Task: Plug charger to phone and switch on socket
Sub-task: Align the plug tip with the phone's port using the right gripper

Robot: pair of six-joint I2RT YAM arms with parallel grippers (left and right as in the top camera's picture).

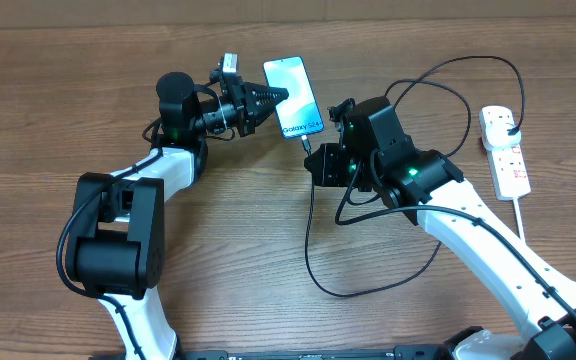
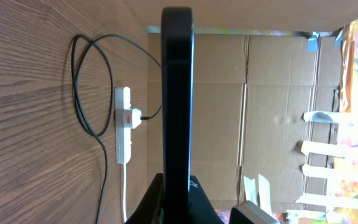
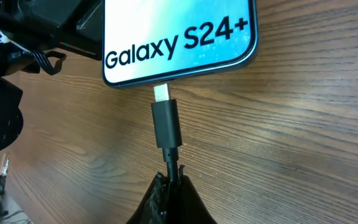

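Observation:
The phone (image 1: 294, 96) has a light-blue screen reading "Galaxy S24+" (image 3: 179, 37). My left gripper (image 1: 268, 100) is shut on the phone's edge and holds it; in the left wrist view the phone shows edge-on as a dark bar (image 2: 177, 93). My right gripper (image 3: 171, 177) is shut on the charger cable just behind its black connector (image 3: 166, 124). The connector's silver tip touches the phone's bottom edge at the port. The black cable (image 1: 313, 250) loops over the table to a plug in the white socket (image 1: 506, 150), which also shows in the left wrist view (image 2: 123, 124).
The charger cable forms wide loops (image 1: 448, 90) between my right arm and the socket. The socket's thick white cord (image 1: 521, 215) runs toward the front right. Cardboard walls (image 2: 278, 93) stand behind the table.

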